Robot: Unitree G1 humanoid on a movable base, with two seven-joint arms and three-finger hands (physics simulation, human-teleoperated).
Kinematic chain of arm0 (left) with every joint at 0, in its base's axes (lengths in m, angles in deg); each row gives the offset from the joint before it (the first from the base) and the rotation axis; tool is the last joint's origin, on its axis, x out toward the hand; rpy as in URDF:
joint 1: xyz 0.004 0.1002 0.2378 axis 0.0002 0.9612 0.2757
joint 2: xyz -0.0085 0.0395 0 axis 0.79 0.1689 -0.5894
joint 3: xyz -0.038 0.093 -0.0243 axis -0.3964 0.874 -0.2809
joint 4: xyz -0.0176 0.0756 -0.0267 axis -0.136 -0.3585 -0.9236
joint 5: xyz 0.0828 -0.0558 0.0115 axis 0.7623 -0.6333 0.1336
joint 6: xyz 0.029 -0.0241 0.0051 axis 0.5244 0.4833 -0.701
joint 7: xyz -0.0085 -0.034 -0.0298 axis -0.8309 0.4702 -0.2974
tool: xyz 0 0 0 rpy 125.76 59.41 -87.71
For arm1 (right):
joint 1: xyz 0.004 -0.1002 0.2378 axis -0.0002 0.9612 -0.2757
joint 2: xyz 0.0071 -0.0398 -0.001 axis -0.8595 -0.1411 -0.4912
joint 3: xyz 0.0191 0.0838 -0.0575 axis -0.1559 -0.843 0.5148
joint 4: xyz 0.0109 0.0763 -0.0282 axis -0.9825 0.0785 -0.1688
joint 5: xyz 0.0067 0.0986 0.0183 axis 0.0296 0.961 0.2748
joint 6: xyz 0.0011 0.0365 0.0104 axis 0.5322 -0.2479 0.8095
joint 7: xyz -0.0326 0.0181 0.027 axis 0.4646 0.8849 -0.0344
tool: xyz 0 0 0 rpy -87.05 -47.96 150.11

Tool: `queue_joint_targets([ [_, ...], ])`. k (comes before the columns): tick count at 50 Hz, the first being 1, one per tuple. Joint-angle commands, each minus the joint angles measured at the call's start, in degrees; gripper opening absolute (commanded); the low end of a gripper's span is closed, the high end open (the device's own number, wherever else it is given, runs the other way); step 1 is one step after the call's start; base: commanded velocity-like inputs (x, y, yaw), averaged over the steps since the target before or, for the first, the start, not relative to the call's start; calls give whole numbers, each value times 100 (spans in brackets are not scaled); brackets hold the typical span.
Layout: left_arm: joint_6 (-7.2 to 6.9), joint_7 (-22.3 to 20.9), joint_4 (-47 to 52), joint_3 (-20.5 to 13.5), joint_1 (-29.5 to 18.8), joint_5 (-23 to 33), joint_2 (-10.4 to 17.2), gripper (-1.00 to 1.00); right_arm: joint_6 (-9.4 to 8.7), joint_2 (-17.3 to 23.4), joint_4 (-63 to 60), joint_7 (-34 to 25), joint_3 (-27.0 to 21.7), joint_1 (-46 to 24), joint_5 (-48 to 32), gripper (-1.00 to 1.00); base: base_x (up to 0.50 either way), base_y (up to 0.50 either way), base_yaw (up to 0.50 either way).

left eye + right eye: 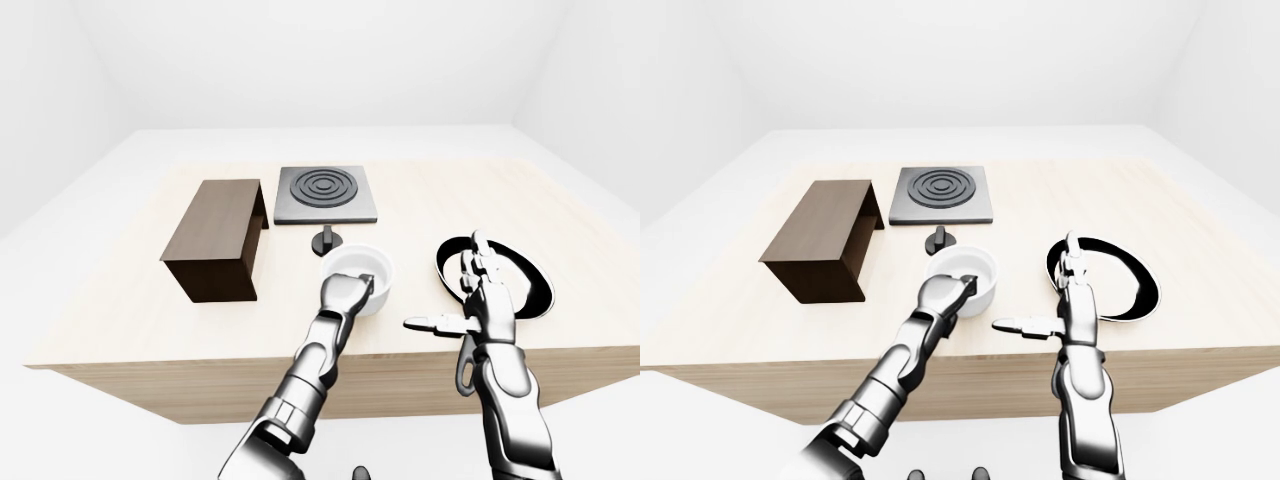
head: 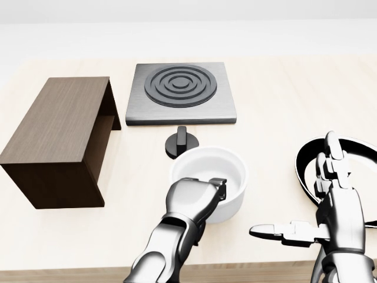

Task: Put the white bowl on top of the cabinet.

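Note:
The white bowl (image 2: pixel 222 170) stands on the wooden table (image 2: pixel 271 106), near its bottom edge in the head view. My left hand (image 2: pixel 203 193) reaches in from below and its fingers are curled over the bowl's near rim. The dark brown cabinet (image 2: pixel 59 132) stands to the left of the bowl, an open-sided box with a flat top. My right hand (image 2: pixel 318 212) is open to the right of the bowl, fingers up and thumb pointing left, holding nothing.
A grey stove plate with dark rings (image 2: pixel 181 91) lies above the bowl, with a black knob (image 2: pixel 181 143) between them. A black pan (image 2: pixel 307 160) lies at the right, partly behind my right hand. The table's near edge (image 1: pixel 300 358) is just below the bowl.

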Motion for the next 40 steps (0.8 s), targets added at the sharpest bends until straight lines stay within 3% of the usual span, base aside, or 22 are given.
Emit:
queue_joint_targets([
  [1, 0, -76, 420, -137, -226, 118, 105, -100, 13, -10, 8, -8, 30, 15, -26, 100, 0, 0, 0],
  [15, 0, -231, 625, -289, -546, 7, 246, -100, 52, -22, 60, -12, 91, 24, -86, 100, 0, 0, 0],
  [26, 0, -475, 1328, -416, -659, 19, 369, -100, 102, -37, 81, -2, 152, 59, -149, 100, 0, 0, 0],
  [35, 0, -1280, 2417, -507, -590, 234, 529, -100, 94, -42, 21, -16, 121, 87, -131, 100, 0, 0, 0],
  [40, 0, -1513, 2588, -566, -671, 374, 581, -100, 107, -48, 19, -17, 128, 100, -143, 100, 0, 0, 0],
])
